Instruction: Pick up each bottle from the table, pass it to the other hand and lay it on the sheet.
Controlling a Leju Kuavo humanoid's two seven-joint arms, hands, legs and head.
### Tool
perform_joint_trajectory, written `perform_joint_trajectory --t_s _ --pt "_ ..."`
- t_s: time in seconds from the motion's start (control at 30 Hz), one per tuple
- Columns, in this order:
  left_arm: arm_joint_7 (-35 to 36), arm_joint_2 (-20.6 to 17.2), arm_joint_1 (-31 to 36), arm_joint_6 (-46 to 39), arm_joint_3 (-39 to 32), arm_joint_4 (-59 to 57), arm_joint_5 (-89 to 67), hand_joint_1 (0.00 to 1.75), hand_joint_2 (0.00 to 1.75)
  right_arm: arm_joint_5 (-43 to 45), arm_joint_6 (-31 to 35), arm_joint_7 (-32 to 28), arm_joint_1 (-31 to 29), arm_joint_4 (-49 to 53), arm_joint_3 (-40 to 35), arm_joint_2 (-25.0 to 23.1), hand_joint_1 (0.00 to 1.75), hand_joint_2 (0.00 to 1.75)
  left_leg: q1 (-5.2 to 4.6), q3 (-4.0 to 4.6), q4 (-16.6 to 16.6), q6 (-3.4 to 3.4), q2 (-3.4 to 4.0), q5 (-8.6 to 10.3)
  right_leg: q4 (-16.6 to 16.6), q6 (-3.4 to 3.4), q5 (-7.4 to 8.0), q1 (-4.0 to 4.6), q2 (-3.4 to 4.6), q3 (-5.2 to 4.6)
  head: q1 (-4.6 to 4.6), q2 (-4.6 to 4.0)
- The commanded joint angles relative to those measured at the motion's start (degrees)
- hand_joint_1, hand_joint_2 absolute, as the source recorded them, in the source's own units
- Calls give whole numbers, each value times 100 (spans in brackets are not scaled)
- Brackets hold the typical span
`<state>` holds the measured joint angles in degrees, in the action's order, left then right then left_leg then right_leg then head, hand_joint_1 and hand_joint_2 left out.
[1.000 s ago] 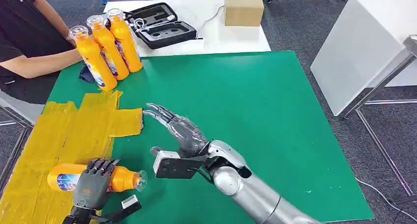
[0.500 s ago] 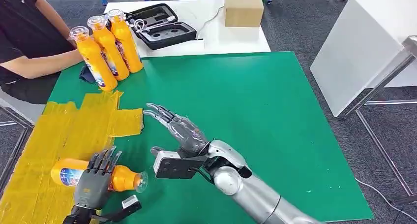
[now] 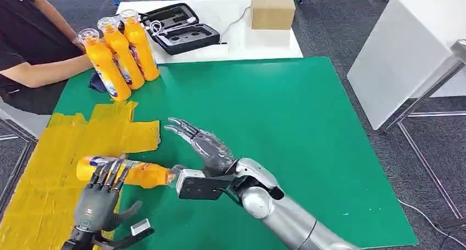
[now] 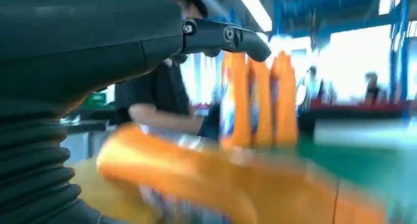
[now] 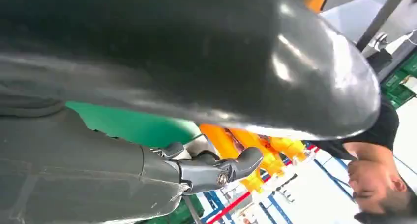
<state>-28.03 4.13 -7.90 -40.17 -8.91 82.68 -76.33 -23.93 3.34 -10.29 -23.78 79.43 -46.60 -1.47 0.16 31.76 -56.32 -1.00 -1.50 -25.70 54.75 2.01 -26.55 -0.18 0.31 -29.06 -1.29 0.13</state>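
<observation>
**Bottle laid down, next one waits**

The orange juice bottle [image 3: 123,172] lies across the yellow sheet's [image 3: 49,173] edge, cap toward the right robot hand [image 3: 200,143]. Both the left robot hand [image 3: 99,198] and the right are spread, holding nothing. Next likely calls for reaching the three standing bottles [image 3: 118,52] beyond the sheet.

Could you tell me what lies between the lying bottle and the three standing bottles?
In the head view, the yellow sheet and then bare green mat separate the lying bottle from the three standing bottles; nothing else lies there.
</observation>
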Motion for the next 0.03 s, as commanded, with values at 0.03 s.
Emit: perform_joint_trajectory --t_s 0.03 --pt "-992 923 256 17 -1268 587 599 0 0 16 14 -33 -77 -168 -92 173 0 0 6 -4 -4 3 13 -4 -3 -1 -1 6 0 7 0 0"
